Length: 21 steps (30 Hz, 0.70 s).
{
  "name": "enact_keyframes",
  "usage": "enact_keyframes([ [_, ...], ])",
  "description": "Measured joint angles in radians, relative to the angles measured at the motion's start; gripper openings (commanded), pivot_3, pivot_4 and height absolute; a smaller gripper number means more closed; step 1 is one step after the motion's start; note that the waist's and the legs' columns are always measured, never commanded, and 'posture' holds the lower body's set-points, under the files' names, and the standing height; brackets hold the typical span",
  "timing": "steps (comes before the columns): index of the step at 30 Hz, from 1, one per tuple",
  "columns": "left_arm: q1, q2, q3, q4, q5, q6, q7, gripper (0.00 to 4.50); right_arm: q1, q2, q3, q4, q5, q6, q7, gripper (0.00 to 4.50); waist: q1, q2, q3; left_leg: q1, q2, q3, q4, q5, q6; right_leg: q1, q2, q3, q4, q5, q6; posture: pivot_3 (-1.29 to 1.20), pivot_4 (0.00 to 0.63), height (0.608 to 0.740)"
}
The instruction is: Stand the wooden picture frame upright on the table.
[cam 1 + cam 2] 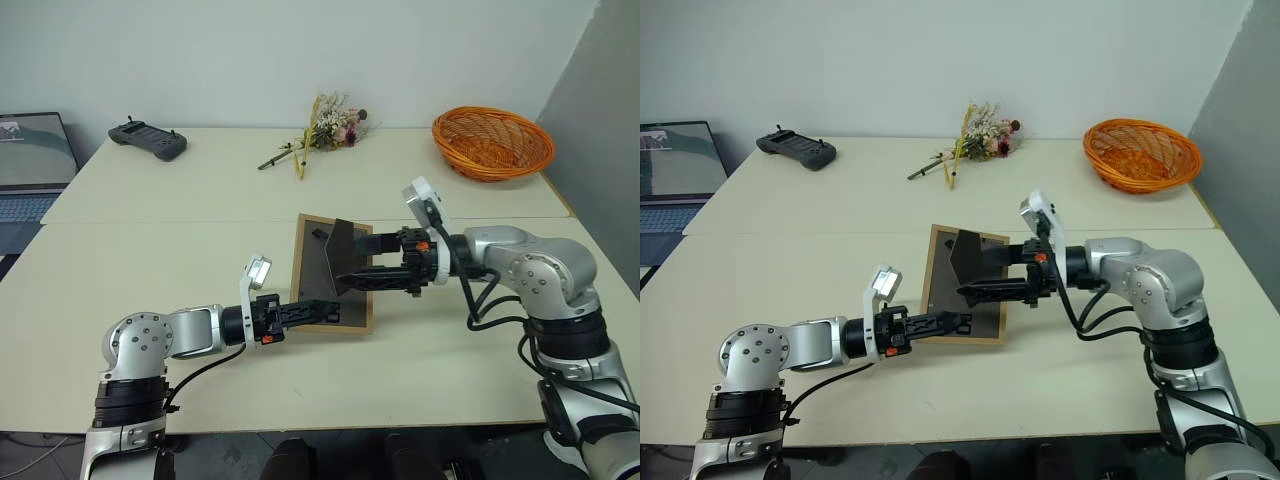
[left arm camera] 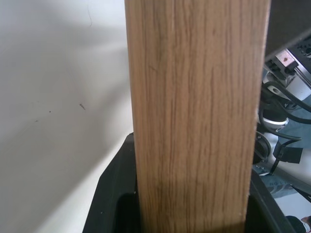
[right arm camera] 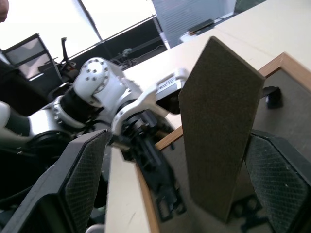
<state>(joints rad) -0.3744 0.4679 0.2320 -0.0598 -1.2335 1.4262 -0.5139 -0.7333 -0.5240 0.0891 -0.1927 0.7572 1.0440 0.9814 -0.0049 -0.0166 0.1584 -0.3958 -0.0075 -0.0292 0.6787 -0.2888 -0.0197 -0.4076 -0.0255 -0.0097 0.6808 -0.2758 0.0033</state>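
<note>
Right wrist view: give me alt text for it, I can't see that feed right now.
The right gripper is open, its two black fingers either side of the wooden picture frame's raised dark stand flap without closing on it. Behind the flap, the left gripper holds the frame's wooden edge, and the cream table stretches beyond.
</note>
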Motion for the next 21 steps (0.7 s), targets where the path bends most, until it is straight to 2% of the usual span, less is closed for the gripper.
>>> enact_keyframes([
  [3,-0.005,-0.014,0.022,0.017,-0.029,0.010,0.029,1.21,0.041,-0.071,0.013,0.016,-0.075,-0.087,0.016,4.45,0.002,0.000,0.000,0.000,0.000,0.000,0.000,0.000,0.000,0.000,0.000,0.000,0.000,0.000,0.000,0.00,0.150,0.740],
  [6,-0.007,-0.006,0.057,0.029,-0.122,0.053,0.074,1.21,0.092,-0.195,0.017,0.081,-0.212,-0.299,0.082,4.45,0.004,-0.001,0.001,-0.001,0.000,0.000,0.000,0.000,0.000,0.000,0.000,0.000,-0.001,0.000,0.000,0.00,0.150,0.740],
  [7,-0.008,0.002,0.067,0.034,-0.156,0.063,0.091,1.21,0.112,-0.228,0.014,0.110,-0.262,-0.396,0.102,4.45,0.003,-0.001,0.001,-0.001,0.000,0.001,0.000,0.000,0.000,0.000,0.000,0.000,-0.001,0.000,0.000,0.00,0.150,0.740],
  [10,-0.011,0.025,0.081,0.065,-0.271,0.074,0.157,1.21,0.169,-0.260,0.026,0.260,-0.512,-0.946,0.083,4.45,-0.001,-0.002,0.001,0.001,0.001,0.002,0.000,0.000,0.000,0.000,0.001,0.001,0.000,0.000,0.001,0.00,0.150,0.740],
  [13,-0.015,0.073,0.043,0.124,-0.465,0.038,0.283,1.21,0.156,-0.244,0.070,0.503,-0.812,-1.565,-0.096,4.45,-0.012,-0.002,0.002,0.002,0.002,0.003,0.000,0.003,-0.005,0.000,0.001,0.001,0.001,0.000,0.000,0.00,0.150,0.740],
  [15,-0.020,0.110,0.002,0.131,-0.574,0.001,0.347,1.21,0.122,-0.217,0.093,0.609,-0.939,-1.782,-0.204,4.45,-0.019,-0.003,0.003,0.002,0.002,0.003,0.000,0.003,-0.006,0.000,0.001,0.002,0.001,0.000,0.000,0.00,0.150,0.740],
  [16,-0.028,0.133,-0.032,0.131,-0.643,-0.026,0.381,1.21,0.080,-0.192,0.116,0.681,-1.065,-1.935,-0.309,4.45,-0.022,-0.003,0.003,0.002,0.002,0.004,0.000,0.004,-0.006,0.000,0.002,0.002,0.001,0.000,0.000,0.00,0.150,0.740],
  [18,-0.042,0.138,-0.056,0.131,-0.681,-0.042,0.396,1.21,0.035,-0.162,0.139,0.730,-1.194,-2.053,-0.424,4.45,-0.023,-0.003,0.003,0.002,0.002,0.004,0.000,0.004,-0.007,0.000,0.002,0.002,0.001,0.000,0.000,0.00,0.150,0.740],
  [19,-0.046,0.139,-0.074,0.130,-0.694,-0.050,0.396,1.21,-0.011,-0.131,0.158,0.769,-1.315,-2.116,-0.544,4.45,-0.024,-0.003,0.003,0.002,0.002,0.004,0.000,0.004,-0.008,0.000,0.002,0.003,0.001,0.000,0.000,0.00,0.150,0.740],
  [21,-0.052,0.137,-0.093,0.126,-0.695,-0.058,0.397,1.21,-0.037,-0.107,0.173,0.779,-1.389,-2.147,-0.619,4.45,-0.023,-0.003,0.003,0.002,0.002,0.003,0.000,0.005,-0.009,0.000,0.002,0.002,0.000,0.000,0.000,0.00,0.150,0.740],
])
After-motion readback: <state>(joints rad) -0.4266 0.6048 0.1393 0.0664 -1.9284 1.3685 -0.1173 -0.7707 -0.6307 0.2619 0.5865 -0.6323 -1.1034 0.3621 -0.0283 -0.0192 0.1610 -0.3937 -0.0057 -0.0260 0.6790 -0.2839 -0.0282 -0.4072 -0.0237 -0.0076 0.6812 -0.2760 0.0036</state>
